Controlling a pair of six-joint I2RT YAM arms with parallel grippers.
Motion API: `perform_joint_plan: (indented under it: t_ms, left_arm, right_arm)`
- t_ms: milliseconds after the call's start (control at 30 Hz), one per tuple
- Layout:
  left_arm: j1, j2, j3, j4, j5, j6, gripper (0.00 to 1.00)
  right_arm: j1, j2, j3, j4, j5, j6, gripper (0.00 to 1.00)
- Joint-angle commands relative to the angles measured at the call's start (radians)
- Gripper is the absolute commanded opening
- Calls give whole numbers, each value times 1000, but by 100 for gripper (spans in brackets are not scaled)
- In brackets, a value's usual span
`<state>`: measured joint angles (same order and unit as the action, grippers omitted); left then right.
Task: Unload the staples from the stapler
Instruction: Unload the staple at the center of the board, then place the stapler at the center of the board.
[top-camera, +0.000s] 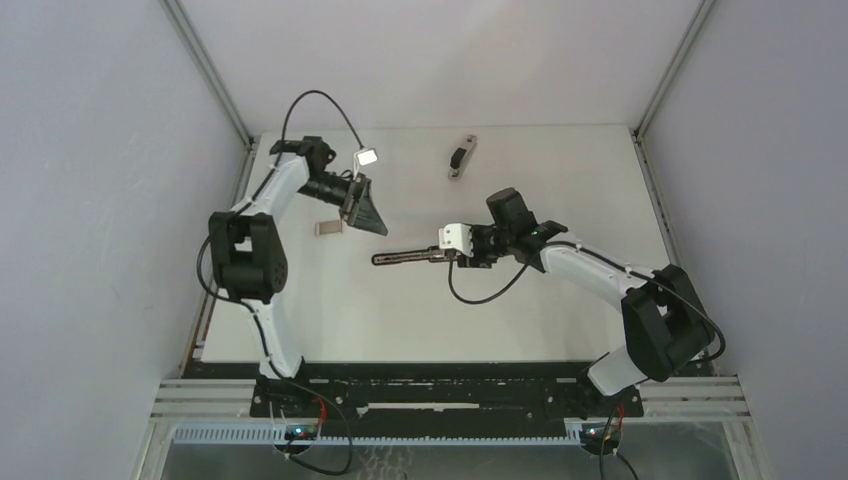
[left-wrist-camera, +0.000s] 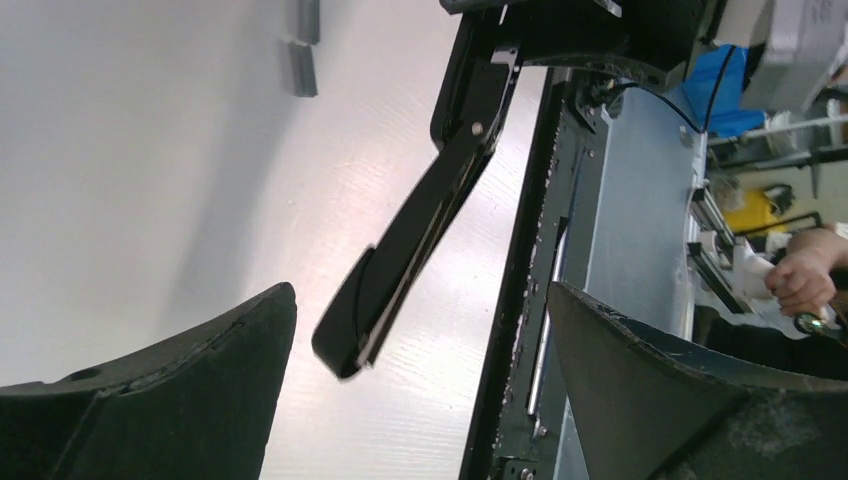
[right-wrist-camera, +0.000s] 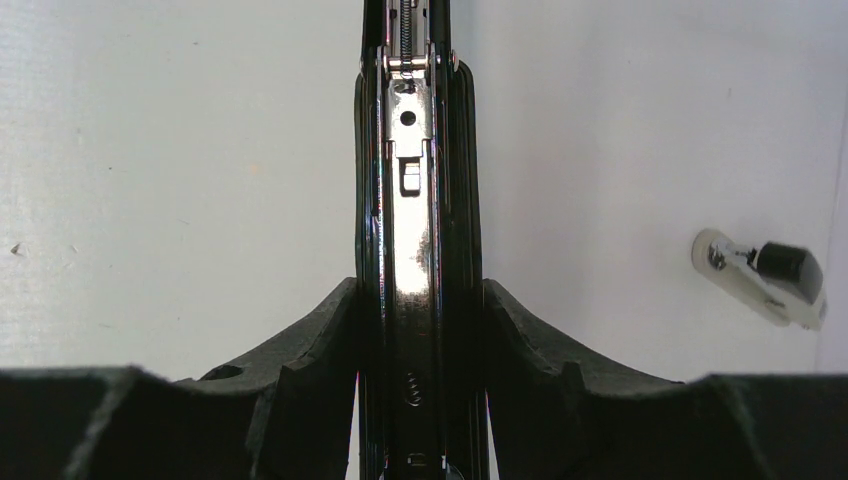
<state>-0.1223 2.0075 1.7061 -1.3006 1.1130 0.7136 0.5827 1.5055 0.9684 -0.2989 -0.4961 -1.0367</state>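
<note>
My right gripper (right-wrist-camera: 420, 290) is shut on the black stapler (right-wrist-camera: 410, 180) and holds it by its rear end. In the top view the stapler (top-camera: 405, 257) sticks out leftward from the right gripper (top-camera: 440, 252), above the table. The stapler's free tip (left-wrist-camera: 345, 350) hangs in the air near the left fingers without touching them. My left gripper (left-wrist-camera: 420, 300) is wide open and holds nothing; from above the left gripper (top-camera: 376, 226) sits just up-left of that tip. Two short grey staples strips (left-wrist-camera: 300, 68) lie on the white table, far from the left fingers.
A small grey-and-black tool (top-camera: 461, 157) lies at the back of the table and also shows in the right wrist view (right-wrist-camera: 765, 275). A small pale rectangular piece (top-camera: 327, 228) lies left of the left gripper. The black front rail (left-wrist-camera: 510, 300) borders the table.
</note>
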Motion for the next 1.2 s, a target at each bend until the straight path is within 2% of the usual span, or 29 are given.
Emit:
perform_joint_plan:
  t_ms: [0,300,433,533,867,1167]
  left_arm:
    - [74,-123,-18,38,33,-36,100]
    - [179,-276,-227,355,-97,-278,100]
    - [198,-334,-317,490,-162,-396,100]
    - [197,-384,-372,554,-229,-421,100]
    - [199,-575,-506,595,-344,-402,100]
    - [207,-702,-599,574,-401,-350,100]
  right_arm:
    - [-63,-70,38,108,-93,100,21]
    - [-280,-115,36,233,-112,379,20]
    - [-368,-123,37,295,-42,479,20]
    - [-430,-117,37,341,11,553,20]
    - [-616,-66,38,432,191,774,20]
    - [-753,40,84,382,284,865,20]
